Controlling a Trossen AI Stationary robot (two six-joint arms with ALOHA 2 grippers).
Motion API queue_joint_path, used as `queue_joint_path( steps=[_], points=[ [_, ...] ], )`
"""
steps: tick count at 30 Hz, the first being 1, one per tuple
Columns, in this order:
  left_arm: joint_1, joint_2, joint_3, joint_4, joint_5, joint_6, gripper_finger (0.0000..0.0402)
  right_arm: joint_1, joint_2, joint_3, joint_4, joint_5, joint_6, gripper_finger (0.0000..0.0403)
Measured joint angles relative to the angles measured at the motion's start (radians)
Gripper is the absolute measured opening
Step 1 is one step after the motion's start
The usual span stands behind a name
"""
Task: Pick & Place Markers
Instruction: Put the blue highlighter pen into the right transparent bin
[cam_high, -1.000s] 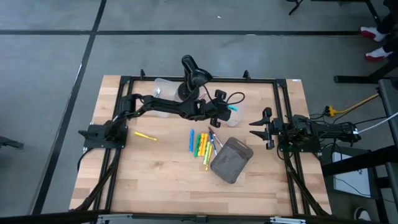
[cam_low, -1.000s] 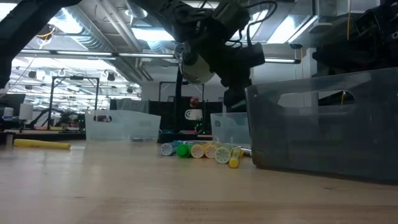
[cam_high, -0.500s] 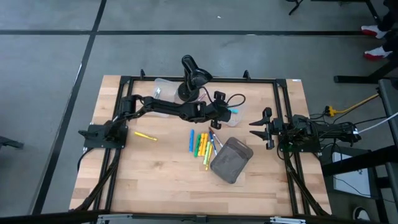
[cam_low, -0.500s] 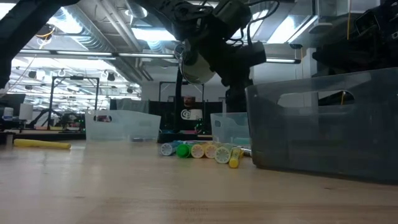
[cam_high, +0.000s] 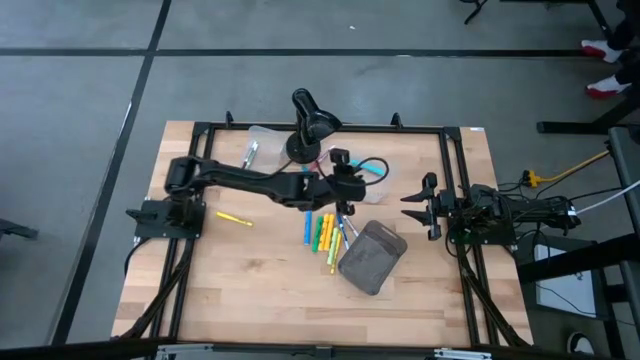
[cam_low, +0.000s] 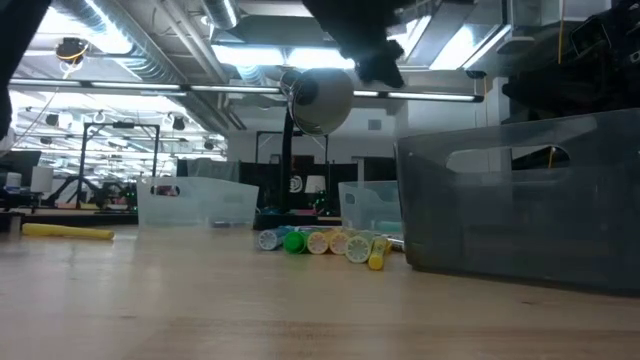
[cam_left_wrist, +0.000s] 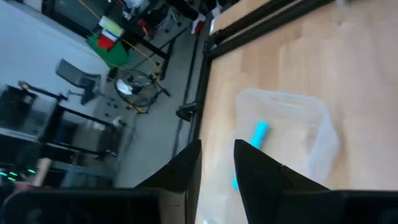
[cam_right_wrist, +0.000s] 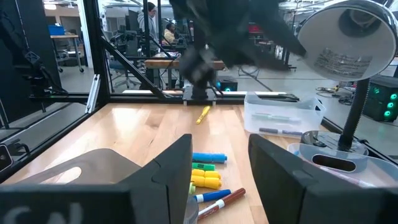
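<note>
Since a second ago, left gripper (cam_high: 343, 190) rose, still above the clear tub (cam_high: 372, 176). A cyan marker (cam_left_wrist: 259, 132) lay inside that tub. Main pile sat mid-table beside the grey pouch (cam_high: 371, 257); one yellow marker (cam_high: 233, 218) lay apart. Left fingers (cam_left_wrist: 184, 169) stood slightly apart, empty. Right gripper (cam_high: 418, 205) waited at the right edge, jaws apart.

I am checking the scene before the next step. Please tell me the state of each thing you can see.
left gripper: empty, fingers slightly apart, above clear tub.
right gripper: open, empty, waiting at table's right side.
clear tub: holds one light blue marker.
markers: lying in a row on the table.
yellow marker: lying alone.
grey pouch: open.
</note>
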Motion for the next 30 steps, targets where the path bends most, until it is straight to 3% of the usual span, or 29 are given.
queue_joint_path(
  steps=[5,10,14,20,25,30],
  points=[
    [-0.030,-0.077,0.000,-0.214,0.046,-0.218,0.0079,0.000,0.000,0.000,0.000,0.000,0.000,0.0157],
    [-0.025,-0.112,0.000,-0.416,0.212,-0.473,0.0078,0.000,0.000,0.000,0.000,0.000,0.000,0.0157],
    [-0.016,-0.112,-0.005,-0.536,0.337,-0.586,0.0084,0.000,0.000,0.000,0.000,0.000,0.000,0.0157],
    [-0.009,-0.080,-0.005,-0.596,0.376,-0.775,0.0115,0.000,0.000,0.000,0.000,0.000,0.000,0.0157],
    [0.007,-0.043,-0.006,-0.637,0.508,-0.906,0.0156,0.000,0.000,0.000,0.000,0.000,0.000,0.0157],
    [0.000,0.001,-0.005,-0.677,0.538,-1.045,0.0191,0.000,0.000,0.000,0.000,0.000,0.000,0.0157]
  ],
)
